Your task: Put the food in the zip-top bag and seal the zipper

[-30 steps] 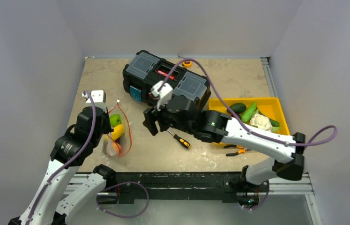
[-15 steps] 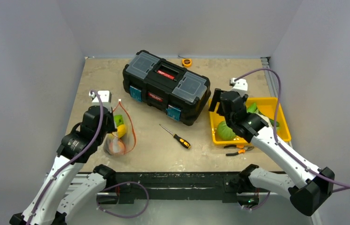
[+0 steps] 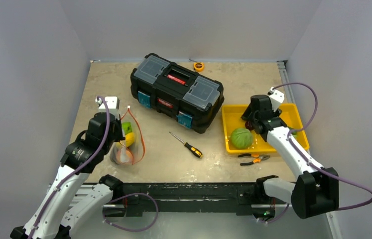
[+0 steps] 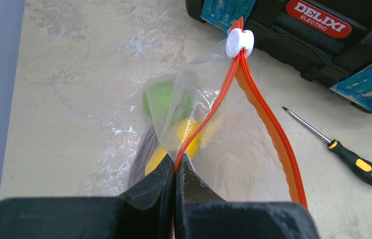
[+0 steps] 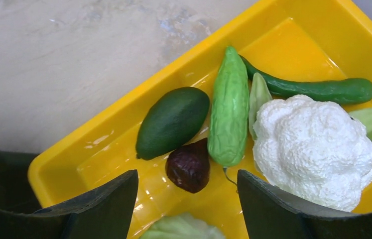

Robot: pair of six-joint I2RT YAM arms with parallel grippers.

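Observation:
The clear zip-top bag lies at the left with its mouth open. Its orange-red zipper loops wide, with the white slider at the far end. My left gripper is shut on the near zipper edge. Green, yellow and dark purple food sit inside the bag. My right gripper is open over the yellow tray, straddling a dark red-brown piece. An avocado, a bumpy green gourd, a cucumber, cauliflower and cabbage lie in the tray.
A black toolbox stands at the centre back. A screwdriver lies in front of it. Orange-handled pliers lie just before the tray. A small orange tape measure sits by the back wall.
My right arm swung from the table's middle near the bag over to the tray on the right, open all the while. My left gripper kept hold of the bag's edge.

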